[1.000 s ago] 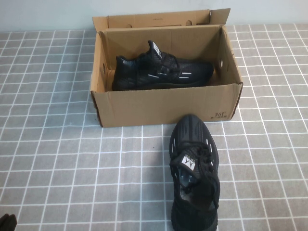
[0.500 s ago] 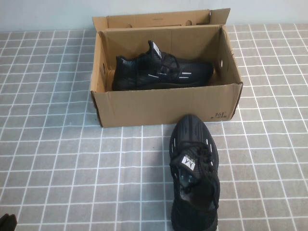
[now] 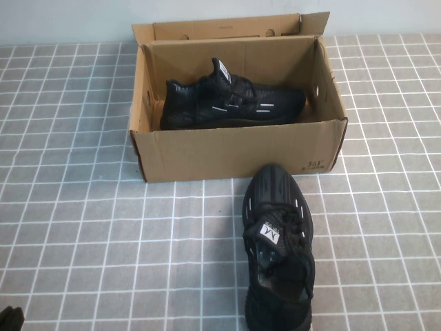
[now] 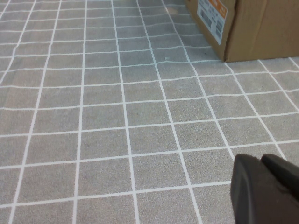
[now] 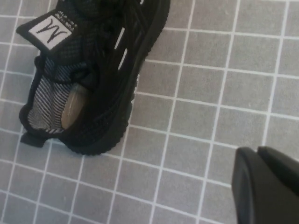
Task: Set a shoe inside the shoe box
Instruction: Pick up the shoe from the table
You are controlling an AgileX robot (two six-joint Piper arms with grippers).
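The shoe (image 3: 278,248), a black knit sneaker with a white tongue label and grey-white striped lining, lies on the tiled table just in front of the shoe box, toe toward it. It also shows in the right wrist view (image 5: 98,70). The shoe box (image 3: 234,152) is brown cardboard, lid open, and holds the black mate (image 3: 231,103) on its side. A corner of the box shows in the left wrist view (image 4: 252,28). My left gripper (image 4: 260,161) is shut and empty at the table's near left corner (image 3: 10,318). My right gripper (image 5: 257,154) is shut and empty beside the shoe's heel, out of the high view.
The table is covered with a grey cloth with a white grid (image 3: 103,241). A pale wall (image 3: 69,21) runs behind the box. A barcode label (image 4: 210,16) is on the box's side.
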